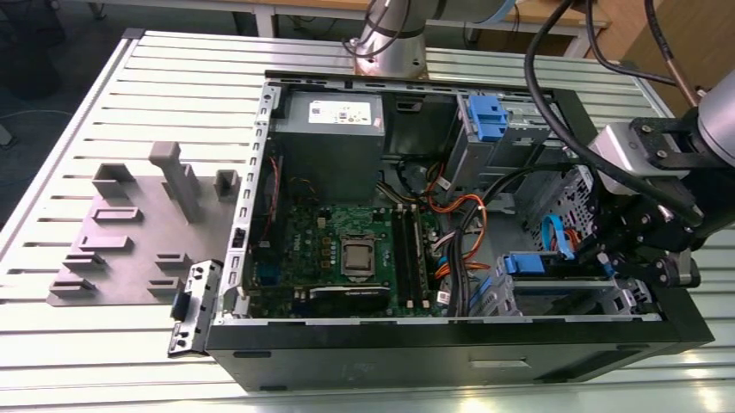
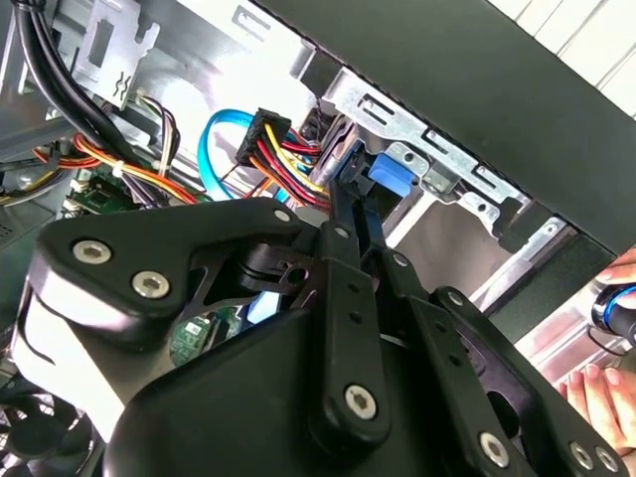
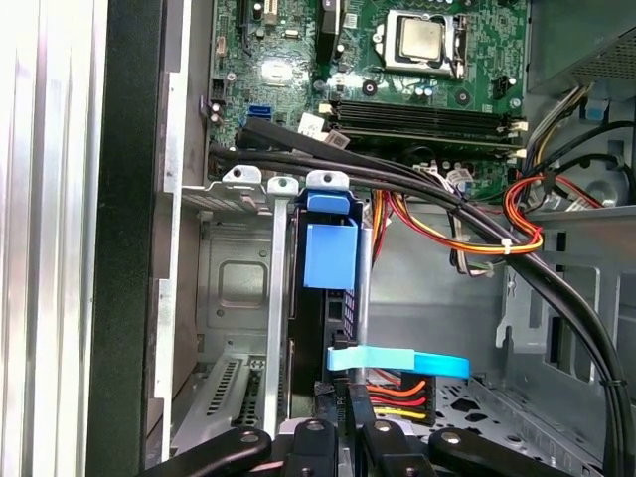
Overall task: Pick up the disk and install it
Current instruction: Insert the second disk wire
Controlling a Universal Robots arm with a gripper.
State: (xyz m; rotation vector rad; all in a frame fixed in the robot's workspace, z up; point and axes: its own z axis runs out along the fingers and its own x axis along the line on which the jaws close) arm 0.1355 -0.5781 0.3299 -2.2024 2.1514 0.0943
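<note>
Disk (image 3: 328, 298) stands on edge in the drive cage (image 3: 238, 298) at the front corner of the open computer case (image 1: 460, 344), directly ahead of the gripper (image 3: 343, 422); its blue rail tab (image 3: 330, 253) shows at the far end and the dark body runs back toward the fingertips. In the first wrist view the fingers (image 3: 320, 437) sit close together on either side of the near edge of the disk, so the gripper looks nearly closed on it, though whether the pads truly press the metal I cannot tell for certain. In the second wrist view the black linkage runs forward to another blue part (image 2: 383, 174), just under the case rim.

By my judgement, the pick-up is done and the install is well along: the disk is already down between the cage walls rather than lying on the table. Whether it is fully seated is unclear. A blue data cable (image 3: 397, 363) and the coloured power wires (image 3: 393, 393) lie just beside the fingertips.
</note>
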